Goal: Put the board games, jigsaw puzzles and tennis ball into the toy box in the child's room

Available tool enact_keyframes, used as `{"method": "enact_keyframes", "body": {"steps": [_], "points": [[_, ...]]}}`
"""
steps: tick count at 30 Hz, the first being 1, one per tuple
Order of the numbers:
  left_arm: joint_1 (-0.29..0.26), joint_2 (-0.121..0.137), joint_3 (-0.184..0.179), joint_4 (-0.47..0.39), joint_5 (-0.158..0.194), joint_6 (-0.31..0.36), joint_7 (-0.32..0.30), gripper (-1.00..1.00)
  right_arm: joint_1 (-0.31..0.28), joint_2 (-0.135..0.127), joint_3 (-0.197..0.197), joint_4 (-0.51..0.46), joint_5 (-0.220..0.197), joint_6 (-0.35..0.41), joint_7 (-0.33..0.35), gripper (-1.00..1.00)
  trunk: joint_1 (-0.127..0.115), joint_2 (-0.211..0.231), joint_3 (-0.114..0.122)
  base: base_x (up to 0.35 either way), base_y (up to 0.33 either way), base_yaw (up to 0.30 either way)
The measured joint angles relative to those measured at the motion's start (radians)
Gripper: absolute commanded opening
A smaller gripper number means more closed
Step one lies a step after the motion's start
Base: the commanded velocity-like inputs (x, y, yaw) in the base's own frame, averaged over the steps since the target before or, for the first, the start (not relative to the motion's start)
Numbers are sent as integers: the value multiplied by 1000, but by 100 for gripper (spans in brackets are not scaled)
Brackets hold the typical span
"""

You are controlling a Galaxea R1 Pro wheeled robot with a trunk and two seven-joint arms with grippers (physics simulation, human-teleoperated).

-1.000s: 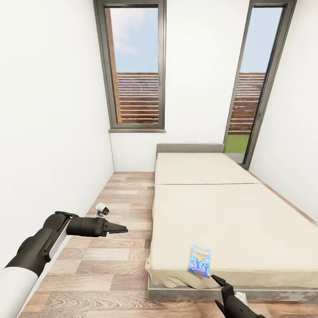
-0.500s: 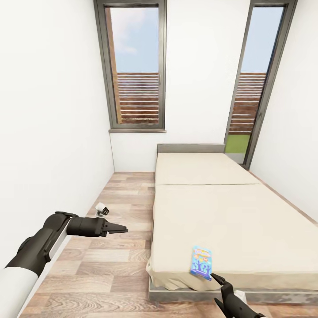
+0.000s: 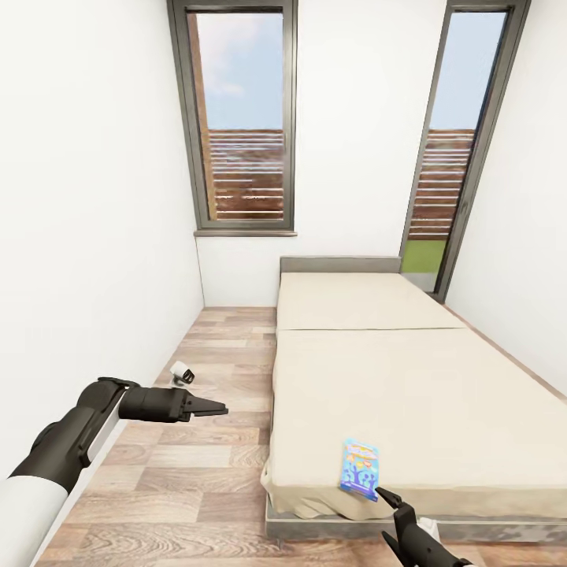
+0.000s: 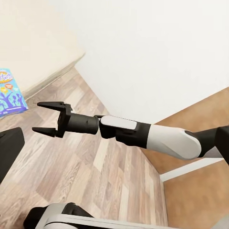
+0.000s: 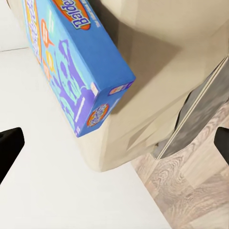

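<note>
A small blue board game (image 3: 359,469) lies flat on the beige bed (image 3: 409,370), close to the foot edge near its left corner. My right gripper (image 3: 381,514) is open, its upper fingertip just short of the box's near corner. In the left wrist view the right gripper (image 4: 36,117) points at the box (image 4: 9,93) with its jaws apart. The right wrist view looks closely at the box (image 5: 71,71) on the mattress corner, a fingertip (image 5: 9,145) at each side. My left gripper (image 3: 223,409) hovers over the floor, left of the bed, holding nothing.
A strip of wood-plank floor (image 3: 205,472) runs between the white left wall and the bed. A small white and black object (image 3: 183,373) sits on it by the wall. A tall window (image 3: 244,118) and a glass door (image 3: 449,173) stand behind the grey headboard (image 3: 339,264).
The right gripper has edged a little closer to the blue box's near corner, and the box has not moved on the bed. The left arm has not moved.
</note>
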Motion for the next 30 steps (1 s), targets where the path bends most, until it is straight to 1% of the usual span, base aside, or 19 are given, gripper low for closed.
{"method": "enact_keyframes", "body": {"steps": [6,22,30], "points": [[0,0,0,0,0,0,0,100,0,0,0,0,0,0,0,100,0,0,0,93,65,0],[0,0,0,0,0,0,0,100,0,0,1,0,0,0,-1,100,0,0,0,15,5,0],[0,0,-1,0,0,0,0,100,0,0,1,0,0,0,-1,100,0,0,0,117,0,0]]}}
